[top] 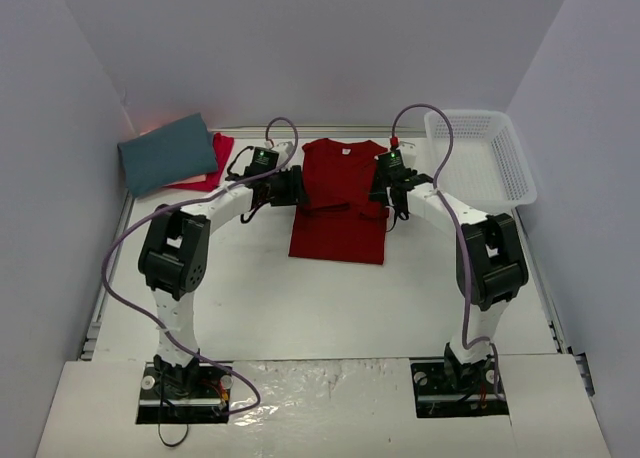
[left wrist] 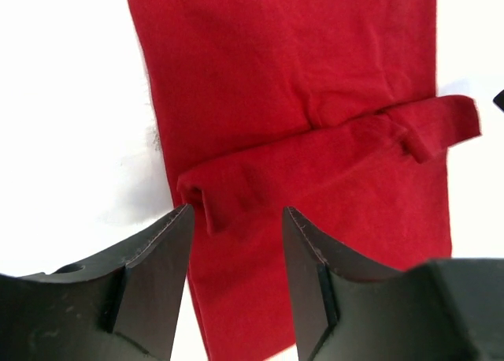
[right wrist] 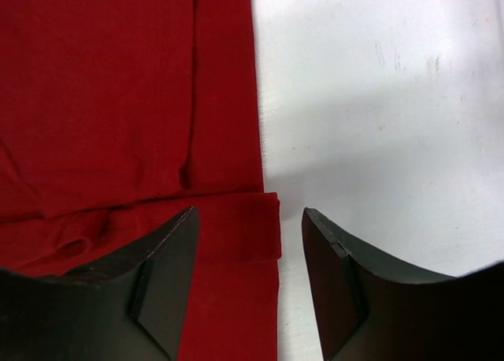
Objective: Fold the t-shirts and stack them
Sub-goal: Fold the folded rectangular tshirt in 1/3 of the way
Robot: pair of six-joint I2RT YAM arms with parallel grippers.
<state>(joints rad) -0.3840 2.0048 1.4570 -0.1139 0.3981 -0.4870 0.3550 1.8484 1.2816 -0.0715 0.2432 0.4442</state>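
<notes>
A deep red t-shirt lies flat in the middle of the table, sides folded in, with a folded band across its middle. My left gripper is open and empty over the shirt's left edge, just above the band's left end. My right gripper is open and empty over the shirt's right edge, straddling the band's right end. A folded slate-teal t-shirt lies on a pinkish-red t-shirt at the back left.
A white mesh basket stands at the back right. Grey walls close in the table on three sides. Bare white table lies in front of the red shirt.
</notes>
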